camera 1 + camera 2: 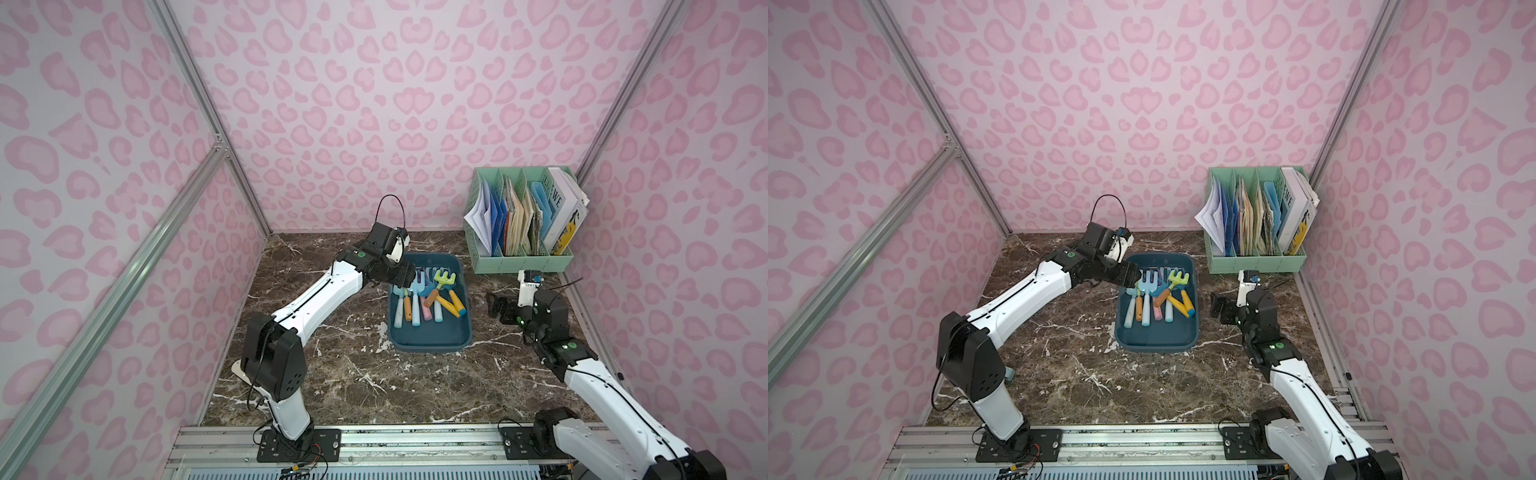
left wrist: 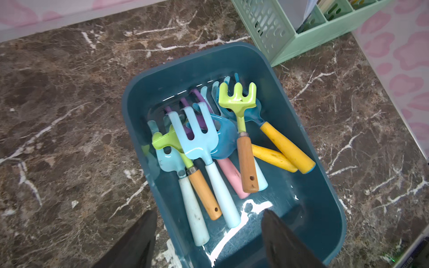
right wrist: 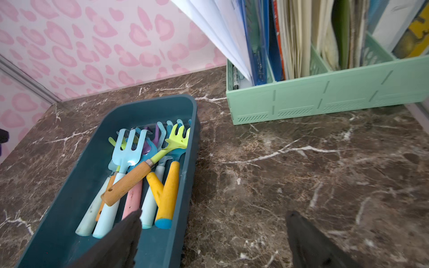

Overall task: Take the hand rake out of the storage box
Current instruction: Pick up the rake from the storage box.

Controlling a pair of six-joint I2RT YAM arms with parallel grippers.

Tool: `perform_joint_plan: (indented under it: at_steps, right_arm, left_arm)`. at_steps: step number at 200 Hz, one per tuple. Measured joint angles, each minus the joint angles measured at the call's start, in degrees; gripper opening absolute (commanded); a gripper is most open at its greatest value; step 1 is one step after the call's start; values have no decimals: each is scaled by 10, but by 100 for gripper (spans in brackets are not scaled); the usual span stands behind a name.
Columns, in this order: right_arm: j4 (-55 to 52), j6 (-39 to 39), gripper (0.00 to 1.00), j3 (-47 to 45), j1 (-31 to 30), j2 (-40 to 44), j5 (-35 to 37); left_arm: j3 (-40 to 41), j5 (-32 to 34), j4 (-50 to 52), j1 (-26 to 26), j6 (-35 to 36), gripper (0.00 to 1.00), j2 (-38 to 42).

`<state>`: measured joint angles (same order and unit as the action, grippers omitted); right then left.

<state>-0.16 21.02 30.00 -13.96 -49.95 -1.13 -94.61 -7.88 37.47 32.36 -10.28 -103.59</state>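
Jaws of the left gripper (image 2: 209,212) stand apart with nothing between them; jaws of the right gripper (image 3: 214,214) stand wide apart, also empty.

Left gripper: poised above the box (image 2: 329,208), clear of its contents. One finger (image 2: 139,239) shows against the table (image 2: 69,139) just outside the rim, and the other shows against the box floor.

Rakes (image 2: 231,178): a loose heap inside the box, ahead of and below the left fingertips. Their handle ends point toward those jaws and their heads away. Uppermost are a green rake (image 2: 247,162) with a wooden handle, crossing a pink handle, and a blue rake (image 2: 202,141) with a pale handle beside it. Two yellow handles lie on the green rake's other side. All lie apart from both grippers.

Right gripper: in both top views it is beside the box and apart from it, over the table. In its wrist view one finger (image 3: 125,232) overlaps the inside of the box and the other overlaps bare table.

Rack (image 3: 325,97): ahead of the right jaws, near the box but not touching it, holding upright papers (image 3: 294,34).
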Motion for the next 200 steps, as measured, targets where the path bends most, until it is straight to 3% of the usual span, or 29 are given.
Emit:
perform_joint_plan:
  at_steps: [37, 68, 134, 200]
  right_arm:
    - [-14, 13, 88, -42, 8, 100, 10]
    - [-25, 17, 88, -78, 8, 181, 4]
    - [-37, 27, 87, -113, 4, 213, -11]
    - [-38, 28, 86, -115, -1, 213, -18]
  left_arm:
    - [-156, -16, 105, 17, 36, 72, -107]
    - [-269, -20, 183, 26, 50, 67, -182]
    - [-351, -34, 230, 53, 30, 67, -269]
    - [-369, -32, 223, 70, -12, 68, -313]
